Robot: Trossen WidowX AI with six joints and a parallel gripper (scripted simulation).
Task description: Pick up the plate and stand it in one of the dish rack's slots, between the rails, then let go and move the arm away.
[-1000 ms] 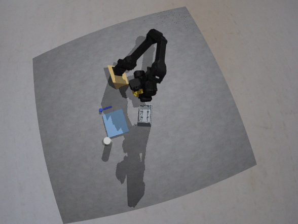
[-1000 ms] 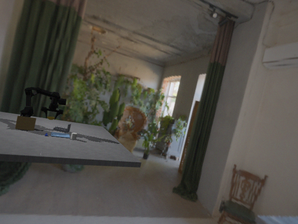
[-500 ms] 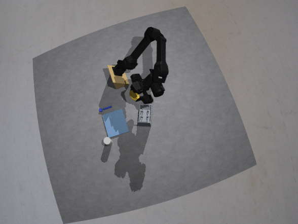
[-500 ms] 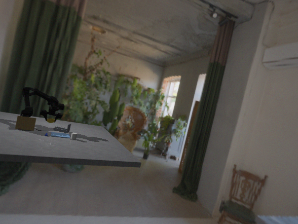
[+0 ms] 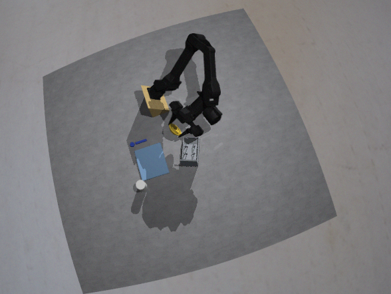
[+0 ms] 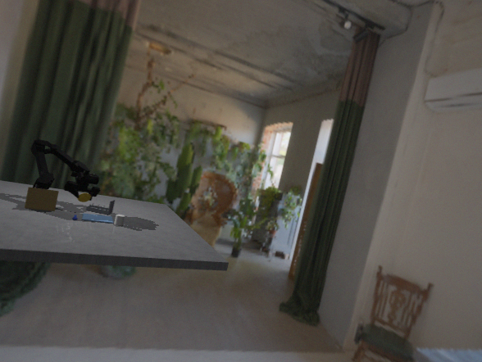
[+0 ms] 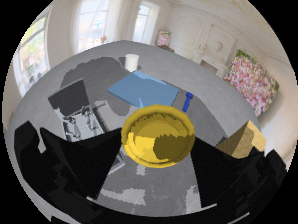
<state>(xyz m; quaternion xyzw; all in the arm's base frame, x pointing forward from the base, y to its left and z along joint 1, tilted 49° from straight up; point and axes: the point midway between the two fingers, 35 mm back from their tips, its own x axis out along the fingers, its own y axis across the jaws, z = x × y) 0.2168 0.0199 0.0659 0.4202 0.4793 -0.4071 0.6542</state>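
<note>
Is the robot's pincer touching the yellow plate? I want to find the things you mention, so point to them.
Touching: the wrist view shows the pincer (image 5: 175, 130) (image 6: 84, 198) (image 7: 157, 136) with a finger against each side of the yellow plate (image 5: 175, 130) (image 6: 84, 197) (image 7: 150, 142).

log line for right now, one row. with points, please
plate (image 5: 175, 129) (image 6: 84, 197) (image 7: 158, 136): clamped in jaws, above table | rack (image 5: 189, 163) (image 6: 111, 207) (image 7: 68, 97): no plate in slots | release: not done

so on the desk (image 5: 253, 186) (image 6: 172, 246) (image 7: 35, 120), the blue mat's (image 5: 151, 161) (image 6: 97, 218) (image 7: 144, 90) flat and easy to clear, but the white cylinder (image 5: 140, 185) (image 6: 119, 220) (image 7: 131, 62) and the rack's (image 5: 189, 163) (image 6: 111, 207) (image 7: 69, 97) raised end wall kinda stick up in the way
</note>
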